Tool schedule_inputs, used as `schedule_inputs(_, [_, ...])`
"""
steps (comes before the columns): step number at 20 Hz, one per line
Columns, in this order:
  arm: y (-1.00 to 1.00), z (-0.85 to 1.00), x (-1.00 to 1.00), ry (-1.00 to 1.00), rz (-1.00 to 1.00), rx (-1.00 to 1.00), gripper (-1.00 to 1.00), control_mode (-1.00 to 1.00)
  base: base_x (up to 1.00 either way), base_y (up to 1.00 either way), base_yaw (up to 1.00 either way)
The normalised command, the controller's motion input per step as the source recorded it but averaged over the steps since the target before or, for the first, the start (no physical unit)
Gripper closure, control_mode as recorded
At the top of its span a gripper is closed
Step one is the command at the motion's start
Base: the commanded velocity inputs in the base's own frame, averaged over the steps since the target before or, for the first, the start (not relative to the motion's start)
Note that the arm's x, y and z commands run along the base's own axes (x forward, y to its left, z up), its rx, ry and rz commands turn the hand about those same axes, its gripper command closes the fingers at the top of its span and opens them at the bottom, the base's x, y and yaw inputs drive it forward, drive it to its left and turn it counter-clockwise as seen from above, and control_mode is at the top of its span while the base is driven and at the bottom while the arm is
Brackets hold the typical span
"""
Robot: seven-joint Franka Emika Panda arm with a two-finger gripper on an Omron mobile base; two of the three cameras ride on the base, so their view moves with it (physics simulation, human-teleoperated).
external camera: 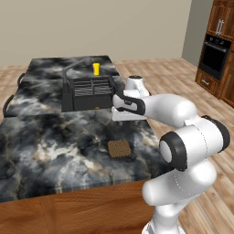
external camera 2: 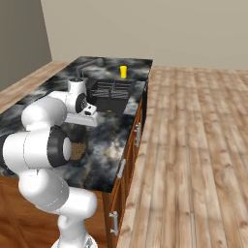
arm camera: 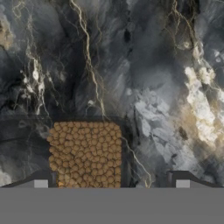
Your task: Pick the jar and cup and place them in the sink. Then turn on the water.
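The jar [external camera: 119,148] is a short brown speckled block standing on the dark marbled counter near its front edge; the arm partly hides the jar [external camera 2: 77,149] in the right base view. My gripper [arm camera: 111,183] hangs open above the counter, between the sink and the jar. In the hand view the jar [arm camera: 85,153] lies low, nearer the left fingertip [arm camera: 40,183], with nothing held. The small yellow cup [external camera: 96,68] stands upright behind the sink [external camera: 87,104], a black basin with a grey wire rack [external camera: 91,87]. No water is running.
A dark faucet [external camera: 73,66] arches over the sink's back left corner. The counter's right edge [external camera: 141,132] drops to wooden flooring. Wooden cabinets with an oven [external camera: 214,57] stand far right. Bare marbled counter [external camera: 45,141] lies left of the jar.
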Motion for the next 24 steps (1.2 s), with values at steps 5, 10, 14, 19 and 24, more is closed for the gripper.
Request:
schedule_inputs(5, [-0.03, 0.00, 0.00, 0.00, 0.00, 0.00, 1.00, -1.00, 0.00, 0.00, 0.00])
schedule_inputs(10, [0.00, 0.00, 0.00, 0.00, 0.00, 0.00, 1.00, -1.00, 0.00, 0.00, 0.00])
schedule_inputs(14, [0.00, 0.00, 0.00, 0.00, 0.00, 0.00, 1.00, -1.00, 0.00, 0.00, 0.00])
schedule_inputs(19, [0.00, 0.00, 0.00, 0.00, 0.00, 0.00, 1.00, -1.00, 0.00, 0.00, 0.00])
schedule_inputs(24, [0.00, 0.02, 0.00, 0.00, 0.00, 0.00, 1.00, -1.00, 0.00, 0.00, 0.00])
